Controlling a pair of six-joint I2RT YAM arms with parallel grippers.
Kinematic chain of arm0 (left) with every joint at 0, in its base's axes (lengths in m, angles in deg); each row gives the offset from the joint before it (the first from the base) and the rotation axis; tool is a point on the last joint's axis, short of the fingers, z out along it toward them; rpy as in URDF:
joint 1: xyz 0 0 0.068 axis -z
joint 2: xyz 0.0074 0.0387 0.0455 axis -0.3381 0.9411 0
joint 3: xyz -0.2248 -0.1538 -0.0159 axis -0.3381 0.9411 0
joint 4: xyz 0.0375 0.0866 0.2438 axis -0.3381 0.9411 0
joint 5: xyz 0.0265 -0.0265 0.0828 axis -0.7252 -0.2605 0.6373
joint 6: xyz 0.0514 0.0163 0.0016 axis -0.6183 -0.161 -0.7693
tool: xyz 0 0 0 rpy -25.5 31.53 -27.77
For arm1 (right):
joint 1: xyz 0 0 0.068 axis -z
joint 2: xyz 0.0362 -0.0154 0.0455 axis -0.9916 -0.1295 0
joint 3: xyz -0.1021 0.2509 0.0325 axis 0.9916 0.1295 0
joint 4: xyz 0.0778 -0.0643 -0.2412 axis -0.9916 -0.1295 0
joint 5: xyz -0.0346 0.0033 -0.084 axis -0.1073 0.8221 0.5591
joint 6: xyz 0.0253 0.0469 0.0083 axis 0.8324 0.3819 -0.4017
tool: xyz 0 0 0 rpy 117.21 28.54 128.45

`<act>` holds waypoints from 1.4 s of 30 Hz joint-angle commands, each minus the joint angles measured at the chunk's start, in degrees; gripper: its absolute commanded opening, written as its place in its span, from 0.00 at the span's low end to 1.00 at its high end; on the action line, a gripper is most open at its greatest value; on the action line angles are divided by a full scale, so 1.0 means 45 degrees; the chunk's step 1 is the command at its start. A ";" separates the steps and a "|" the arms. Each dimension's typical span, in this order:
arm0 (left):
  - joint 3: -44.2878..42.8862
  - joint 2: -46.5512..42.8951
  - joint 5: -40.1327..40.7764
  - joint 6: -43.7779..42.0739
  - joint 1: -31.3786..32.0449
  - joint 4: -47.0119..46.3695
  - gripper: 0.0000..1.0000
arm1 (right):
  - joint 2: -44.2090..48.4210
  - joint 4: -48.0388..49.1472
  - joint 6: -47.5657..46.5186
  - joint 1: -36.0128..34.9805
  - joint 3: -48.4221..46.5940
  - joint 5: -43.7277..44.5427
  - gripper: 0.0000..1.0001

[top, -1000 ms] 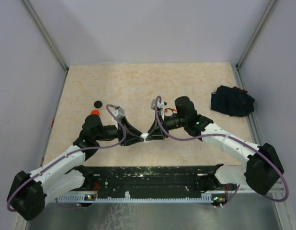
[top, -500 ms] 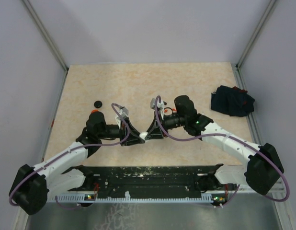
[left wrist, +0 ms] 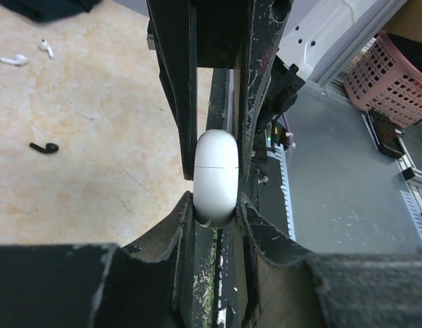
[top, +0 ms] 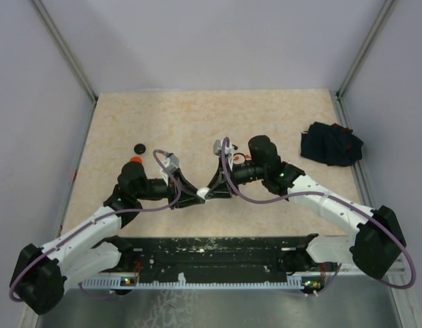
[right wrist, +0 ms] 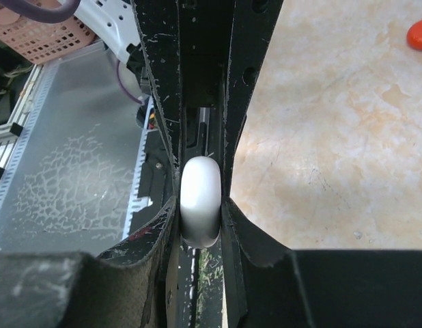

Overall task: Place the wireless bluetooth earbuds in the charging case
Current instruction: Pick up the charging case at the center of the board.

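Note:
The closed white charging case (top: 206,194) hangs above the middle of the table, pinched from both sides. My left gripper (left wrist: 216,205) is shut on its near end, and the case (left wrist: 215,176) fills the gap between the fingers. My right gripper (right wrist: 200,208) grips the case (right wrist: 200,199) from the opposite side, its fingers coming in from the top of the left wrist view. Two white earbuds (left wrist: 13,60) (left wrist: 46,48) and one black earbud (left wrist: 44,147) lie loose on the tabletop. No earbud shows in the case.
A dark navy cloth bundle (top: 330,143) lies at the right edge of the table. A small black disc (top: 138,147) and a red disc (top: 135,160) sit beside my left arm. The red disc (right wrist: 419,33) also shows in the right wrist view.
My left gripper's jaws have narrowed onto the white case that the right gripper holds. The left arm shifted slightly; the right arm has barely moved.

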 commanded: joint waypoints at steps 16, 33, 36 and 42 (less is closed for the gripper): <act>0.0749 -0.1782 0.1707 0.0161 -0.0051 -0.0922 0.00 | 0.0967 0.2392 0.0750 -0.0066 0.0568 -0.0536 0.36; 0.0751 -0.1417 0.1405 0.0399 -0.0051 -0.1148 0.17 | 0.1013 0.1459 0.0109 -0.0066 0.0319 -0.0232 0.01; 0.0682 -0.1405 0.1177 0.0253 -0.0051 -0.0957 0.31 | 0.0791 0.0472 -0.0289 -0.0066 -0.0101 -0.0064 0.00; 0.0585 -0.1454 0.1169 0.0000 -0.0051 -0.0668 0.39 | 0.0471 -0.1662 -0.1280 -0.0066 -0.0876 0.0255 0.00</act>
